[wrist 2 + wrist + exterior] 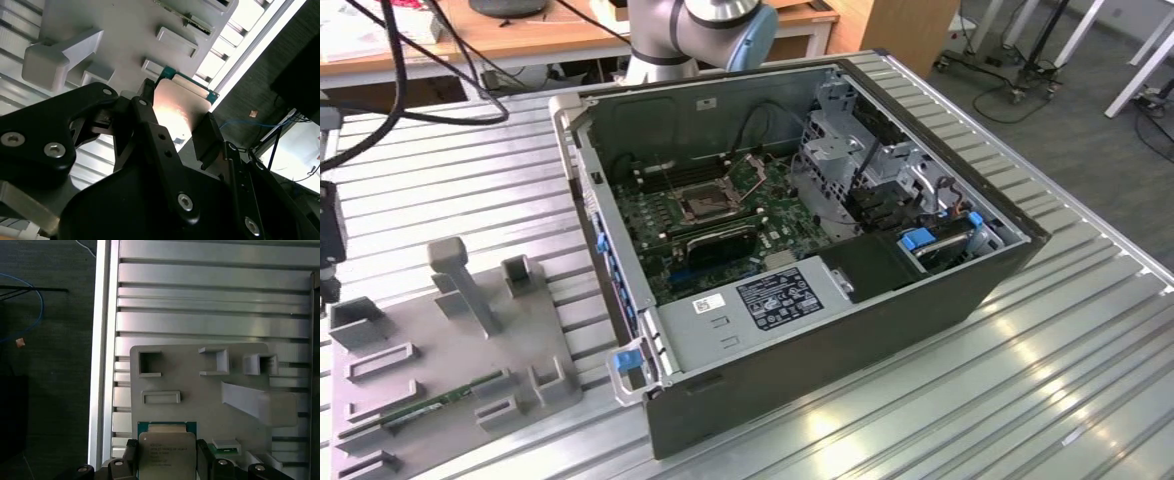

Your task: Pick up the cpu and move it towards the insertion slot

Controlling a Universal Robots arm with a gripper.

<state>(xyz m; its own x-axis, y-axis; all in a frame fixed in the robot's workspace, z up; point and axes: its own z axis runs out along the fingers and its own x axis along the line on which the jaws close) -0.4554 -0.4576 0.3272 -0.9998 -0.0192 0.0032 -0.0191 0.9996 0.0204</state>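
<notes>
I see the cpu (166, 456) clamped by its two opposite edges between the black fingers of the gripper (166, 462), silvery top facing the first wrist view. In the second wrist view the chip's green rim pokes out past the fingertips. It sits over the near edge of the grey fixture plate (200, 390). Out in the exterior view, the insertion slot (703, 203) lies on the motherboard inside the open computer case (854, 350), well apart from that plate.

Black fingers (203, 454) clamp the cpu (166, 456) by two opposite edges, with the grey fixture plate (200, 395) and ribbed aluminium tabletop (210, 320) beyond.
</notes>
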